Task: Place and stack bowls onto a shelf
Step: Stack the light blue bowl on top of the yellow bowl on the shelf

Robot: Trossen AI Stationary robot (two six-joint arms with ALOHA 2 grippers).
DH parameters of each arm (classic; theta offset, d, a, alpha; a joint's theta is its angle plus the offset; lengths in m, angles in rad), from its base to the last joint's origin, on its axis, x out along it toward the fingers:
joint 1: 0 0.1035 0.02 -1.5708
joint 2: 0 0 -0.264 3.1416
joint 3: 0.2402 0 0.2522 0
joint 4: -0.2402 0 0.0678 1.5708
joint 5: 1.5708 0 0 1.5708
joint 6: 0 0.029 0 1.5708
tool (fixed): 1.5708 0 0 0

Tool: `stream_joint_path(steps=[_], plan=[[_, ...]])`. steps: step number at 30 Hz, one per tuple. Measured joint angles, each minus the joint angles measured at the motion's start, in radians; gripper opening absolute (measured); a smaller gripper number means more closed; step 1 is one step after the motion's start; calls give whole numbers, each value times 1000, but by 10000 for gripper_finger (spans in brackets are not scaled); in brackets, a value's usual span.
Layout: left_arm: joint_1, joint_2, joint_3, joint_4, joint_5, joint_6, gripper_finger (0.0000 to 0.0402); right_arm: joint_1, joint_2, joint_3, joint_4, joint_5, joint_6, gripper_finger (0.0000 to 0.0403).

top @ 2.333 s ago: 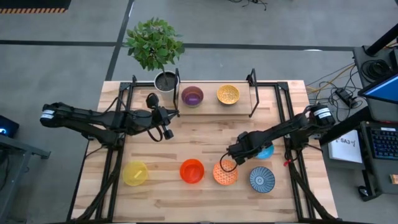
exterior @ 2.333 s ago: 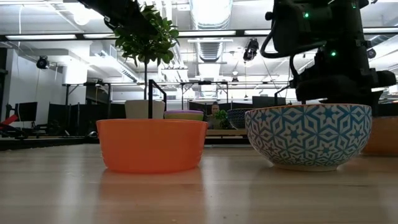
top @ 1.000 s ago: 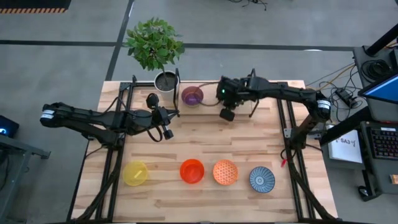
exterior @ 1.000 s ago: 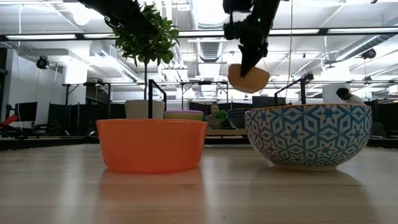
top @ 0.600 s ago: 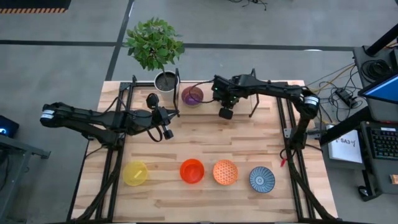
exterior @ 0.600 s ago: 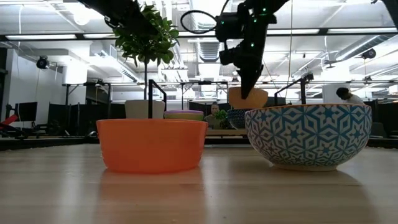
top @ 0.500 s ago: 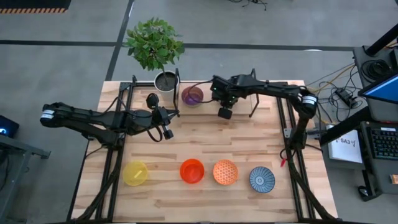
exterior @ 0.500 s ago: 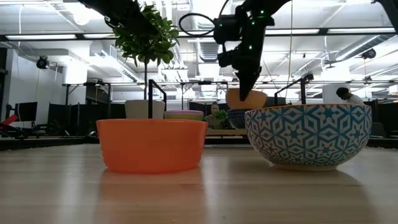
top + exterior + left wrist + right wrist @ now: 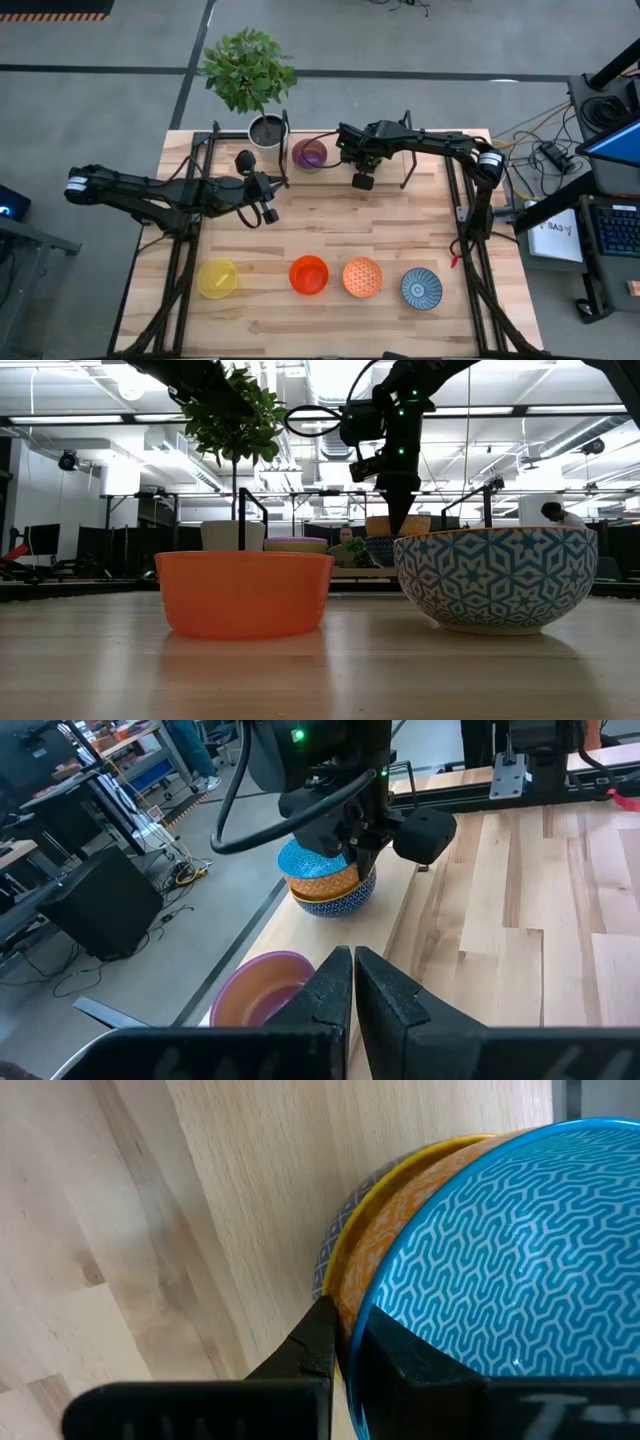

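At far shelf [image 9: 385, 170], right of purple bowl [image 9: 309, 154]: right claw [image 9: 345, 1342] clenched on rim of light blue bowl [image 9: 500, 1250], nested in yellow-orange bowl [image 9: 365, 1250] over a patterned one, likely so stack stays centred until let go. Left claw [image 9: 353, 982] pinched shut, empty, waiting near worktop's left side, out of right arm's way. Along near edge of worktop [image 9: 330, 225], in row for easy reach: yellow bowl [image 9: 218, 278], red-orange bowl [image 9: 308, 274], dotted orange bowl [image 9: 362, 277], blue-and-white bowl [image 9: 421, 288], not yet shelved.
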Motion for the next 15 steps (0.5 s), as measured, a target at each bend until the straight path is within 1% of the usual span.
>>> stream_joint_path(steps=[6,9,15], plan=[[0,0,-1,0,0,3,0,0,0,0,16,8,0,53],[0,0,-2,0,0,3,0,0,0,0,27,50,0,74],[0,0,-2,0,0,3,0,0,-12,0,18,61,0,83]])
